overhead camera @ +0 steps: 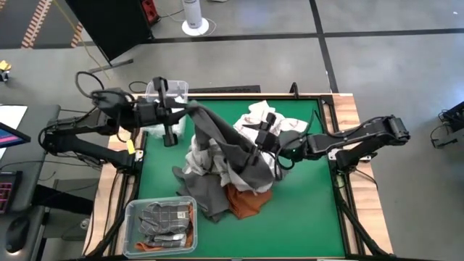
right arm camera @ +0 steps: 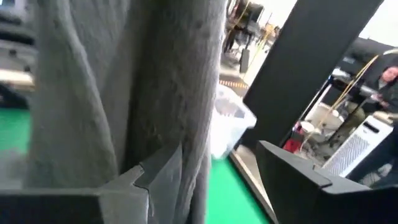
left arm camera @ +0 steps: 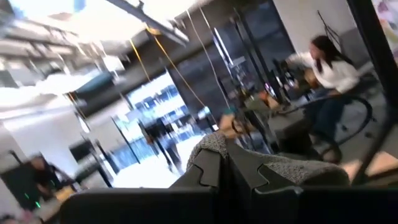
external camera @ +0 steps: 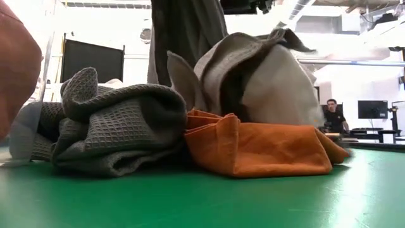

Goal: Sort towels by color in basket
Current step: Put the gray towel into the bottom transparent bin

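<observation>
From above, the left gripper is clamped on a dark grey towel stretching diagonally from it down onto the pile mid-table. The right gripper, fingers apart, is well above the pile. At table height, a rust-orange towel lies folded. No readable writing.

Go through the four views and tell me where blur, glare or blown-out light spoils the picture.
High view: evenly lit and sharp. Low view: windows behind blow out white above the orange towel, and a rust blur fills the left edge. Left wrist view: motion smear across the room, bright glare at the ceiling; dark grey towel soft. Right wrist view: the hanging grey cloth sits too close, out of focus.
</observation>
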Action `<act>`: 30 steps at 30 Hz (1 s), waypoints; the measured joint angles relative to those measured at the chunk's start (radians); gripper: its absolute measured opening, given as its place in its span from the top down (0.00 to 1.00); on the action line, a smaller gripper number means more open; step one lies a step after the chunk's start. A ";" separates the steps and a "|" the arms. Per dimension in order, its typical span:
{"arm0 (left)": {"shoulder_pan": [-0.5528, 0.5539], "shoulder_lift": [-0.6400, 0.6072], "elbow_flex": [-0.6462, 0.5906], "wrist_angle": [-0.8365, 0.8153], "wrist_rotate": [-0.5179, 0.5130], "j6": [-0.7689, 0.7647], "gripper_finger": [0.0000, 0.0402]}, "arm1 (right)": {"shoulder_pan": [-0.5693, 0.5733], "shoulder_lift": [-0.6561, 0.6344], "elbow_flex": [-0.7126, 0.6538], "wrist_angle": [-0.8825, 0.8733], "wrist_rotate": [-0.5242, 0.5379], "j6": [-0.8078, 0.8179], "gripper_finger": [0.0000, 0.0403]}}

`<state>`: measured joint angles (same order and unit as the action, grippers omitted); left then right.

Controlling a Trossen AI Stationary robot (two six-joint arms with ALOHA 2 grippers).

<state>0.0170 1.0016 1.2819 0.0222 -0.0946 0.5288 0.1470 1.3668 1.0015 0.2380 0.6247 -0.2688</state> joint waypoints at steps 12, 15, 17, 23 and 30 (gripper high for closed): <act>0.052 0.000 0.000 0.237 0.048 0.012 1.00 | 0.022 -0.001 0.105 0.004 -0.062 -0.072 0.42; 0.053 -0.001 0.001 0.335 0.053 0.024 1.00 | 0.012 -0.001 0.105 -0.004 -0.049 -0.061 0.42; 0.057 -0.003 0.001 0.364 0.054 0.034 1.00 | 0.002 -0.001 0.105 -0.011 -0.046 -0.048 0.42; 0.064 -0.006 0.001 0.447 0.056 0.049 1.00 | -0.019 -0.001 0.105 -0.010 -0.045 -0.047 0.42; 0.065 -0.009 0.001 0.590 0.056 0.059 1.00 | -0.024 -0.001 0.105 -0.020 -0.044 -0.046 0.42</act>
<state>0.0818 0.9924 1.2831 0.6125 -0.0387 0.5881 0.1229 1.3663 1.1069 0.2182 0.5812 -0.3146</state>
